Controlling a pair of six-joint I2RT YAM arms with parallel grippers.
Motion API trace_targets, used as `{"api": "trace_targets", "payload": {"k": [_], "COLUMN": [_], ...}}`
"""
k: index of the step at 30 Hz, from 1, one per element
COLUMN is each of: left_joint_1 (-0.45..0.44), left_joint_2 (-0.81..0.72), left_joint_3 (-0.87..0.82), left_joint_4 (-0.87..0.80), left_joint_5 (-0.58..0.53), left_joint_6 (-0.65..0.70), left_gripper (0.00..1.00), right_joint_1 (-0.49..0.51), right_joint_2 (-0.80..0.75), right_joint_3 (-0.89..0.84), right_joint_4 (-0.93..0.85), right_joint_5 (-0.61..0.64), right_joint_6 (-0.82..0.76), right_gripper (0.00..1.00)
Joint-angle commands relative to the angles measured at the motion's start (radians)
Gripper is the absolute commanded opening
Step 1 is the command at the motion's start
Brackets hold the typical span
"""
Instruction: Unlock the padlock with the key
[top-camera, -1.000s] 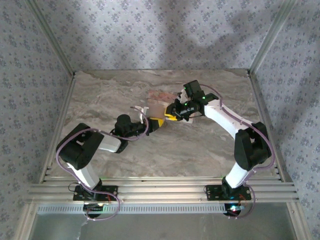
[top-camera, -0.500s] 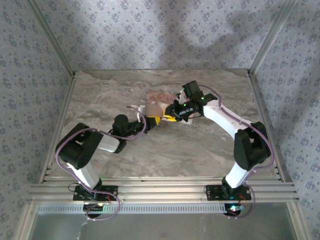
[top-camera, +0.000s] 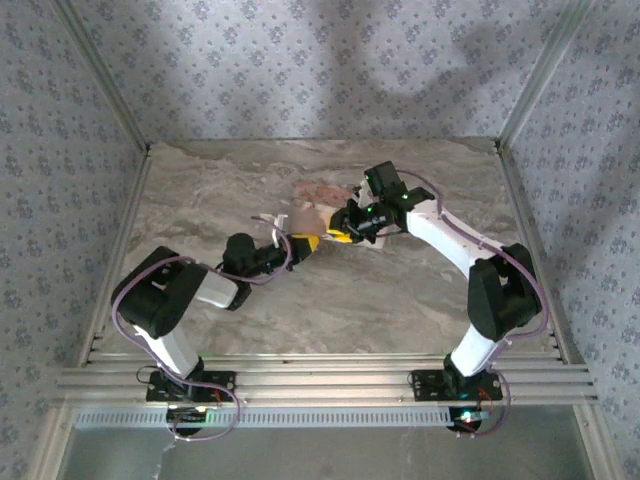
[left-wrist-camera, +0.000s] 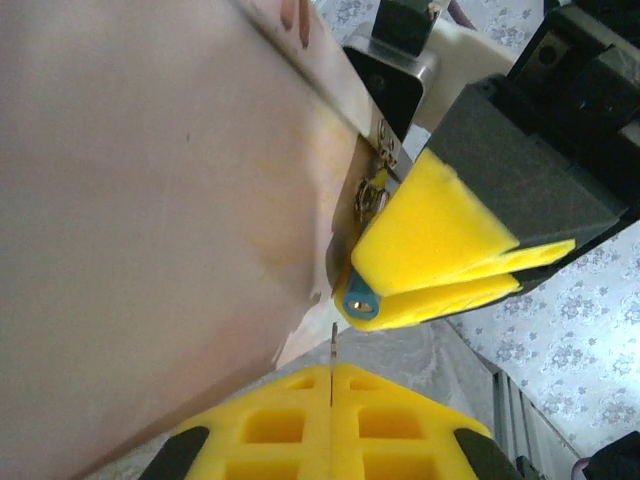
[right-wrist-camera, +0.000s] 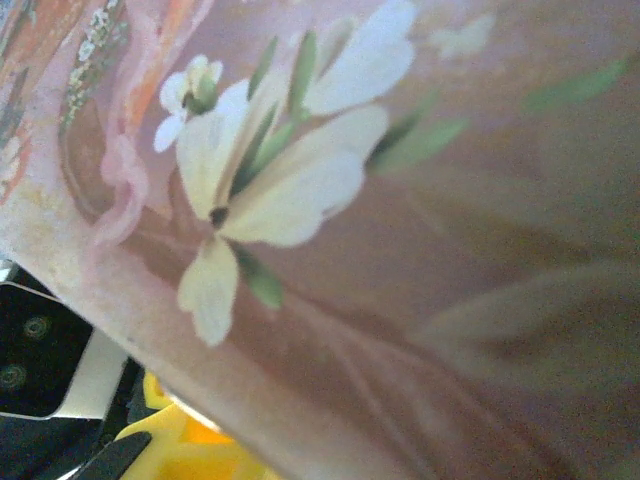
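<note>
Left hand, wrist view: yellow fingers pressed together on a thin metal blade seen edge-on, taken to be the key, whose tip projects straight ahead from the seam between them. The step in hand is judged to be insertion. To do it well, the blade should first be shifted sideways until it lines up with the keyway, with its flat matched to the slot. It should then be advanced slowly along its own axis, and turned only once it is fully seated. A skewed entry would probably push the small lock aside or bend the blade. The padlock lies just beyond the key tip and slightly to its right in this view, near it but not touching. It is a small blue body with a brass-coloured spot, probably the keyway, facing the key. The right hand is clamped on the padlock from the far side, its foam pads converging on the blue body. Lock and pads sit just beside the lower corner of the box, below a brass-coloured hasp. In the top view both hands meet at the box's near side, toward the middle of the desk.
</note>
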Motion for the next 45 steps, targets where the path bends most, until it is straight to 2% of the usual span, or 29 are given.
{"api": "trace_targets", "payload": {"k": [1, 17, 30, 34, 40, 45], "left_joint_1": [-0.009, -0.041, -0.043, -0.041, -0.036, -0.035], "left_joint_2": [0.021, -0.03, -0.04, -0.05, -0.084, -0.107], "left_joint_3": [-0.016, -0.029, -0.009, -0.034, -0.095, -0.101], "left_joint_4": [0.083, 0.089, 0.089, 0.087, -0.001, -0.075], "left_joint_5": [-0.02, -0.127, -0.139, -0.149, -0.165, -0.17], "left_joint_6": [-0.022, -0.104, -0.111, -0.091, -0.037, 0.003], "left_gripper": [0.0, 0.0, 0.0, 0.0, 0.0, 0.0], "right_joint_1": [0.0, -0.005, -0.009, -0.012, 0.008, 0.017], "right_joint_2": [-0.018, -0.035, -0.04, -0.026, 0.009, 0.052], "right_joint_3": [0.007, -0.036, -0.045, -0.058, -0.089, -0.165], "right_joint_4": [0.069, 0.149, 0.183, 0.163, 0.14, 0.203], "right_joint_5": [0.0, 0.006, -0.011, 0.03, 0.174, 0.23], "right_joint_6": [0.015, 0.073, 0.104, 0.064, -0.08, -0.134], "right_gripper": [0.0, 0.0, 0.0, 0.0, 0.0, 0.0]}}
